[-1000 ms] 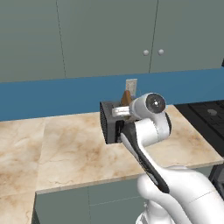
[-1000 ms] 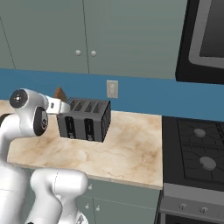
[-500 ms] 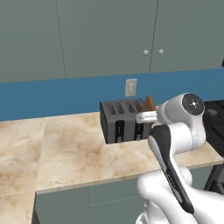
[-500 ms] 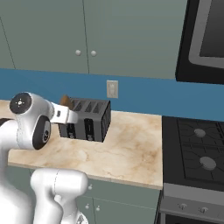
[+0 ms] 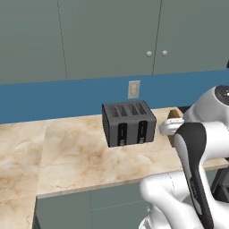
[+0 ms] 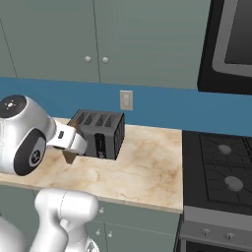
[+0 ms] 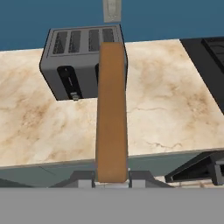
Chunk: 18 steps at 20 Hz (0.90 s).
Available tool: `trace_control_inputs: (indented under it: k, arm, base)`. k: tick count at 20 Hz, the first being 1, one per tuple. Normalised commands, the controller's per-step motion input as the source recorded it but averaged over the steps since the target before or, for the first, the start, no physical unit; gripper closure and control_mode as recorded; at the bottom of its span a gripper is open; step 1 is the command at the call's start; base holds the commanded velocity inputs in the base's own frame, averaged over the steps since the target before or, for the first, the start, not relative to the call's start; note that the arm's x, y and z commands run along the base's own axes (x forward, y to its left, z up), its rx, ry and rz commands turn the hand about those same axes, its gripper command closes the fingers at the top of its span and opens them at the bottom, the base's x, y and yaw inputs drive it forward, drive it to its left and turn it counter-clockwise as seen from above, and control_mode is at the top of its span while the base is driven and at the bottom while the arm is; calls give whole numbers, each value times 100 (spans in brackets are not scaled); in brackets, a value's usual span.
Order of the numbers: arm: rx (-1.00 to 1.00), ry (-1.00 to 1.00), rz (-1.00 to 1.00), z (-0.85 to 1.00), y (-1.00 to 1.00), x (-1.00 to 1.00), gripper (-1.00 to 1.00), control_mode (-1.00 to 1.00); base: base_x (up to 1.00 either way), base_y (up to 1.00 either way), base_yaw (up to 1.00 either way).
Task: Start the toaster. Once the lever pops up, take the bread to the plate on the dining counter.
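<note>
My gripper (image 7: pixel 112 178) is shut on the bread (image 7: pixel 112 109), a thin brown slice that stands up from the fingers in the hand view. The slice hangs in the air in front of the toaster (image 7: pixel 74 52), out over the worktop's front edge. In the left base view the bread (image 5: pixel 173 115) shows at the hand to the right of the toaster (image 5: pixel 129 125). In the right base view the bread (image 6: pixel 69 156) shows in front of the toaster (image 6: pixel 101 130), to its left. The toaster's slots look empty. The plate and the dining counter are out of view.
The toaster stands on a marble worktop (image 5: pixel 76 152) under a blue backsplash with a wall outlet (image 5: pixel 133 89). Grey-green cupboards hang above. A black stove (image 6: pixel 221 162) adjoins the worktop on the right, with a dark microwave (image 6: pixel 231 44) over it.
The arm has swung away from the toaster toward the stove side and back over the worktop's front edge, carrying the bread. The gripper stays shut.
</note>
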Motion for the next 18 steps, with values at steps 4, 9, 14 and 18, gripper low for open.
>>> trace_control_inputs:
  k: [4, 9, 14, 18]
  arm:
    - [0, 6, 0, 0, 0, -39, 100, -100]
    - [0, 0, 1, 0, 0, -15, 100, -100]
    - [0, 0, 1, 0, 0, -21, 100, -100]
    - [0, 0, 0, 0, 0, -8, 100, -100]
  base:
    - [0, 0, 0]
    - [0, 0, 0]
    - [0, 0, 0]
    - [0, 0, 0]
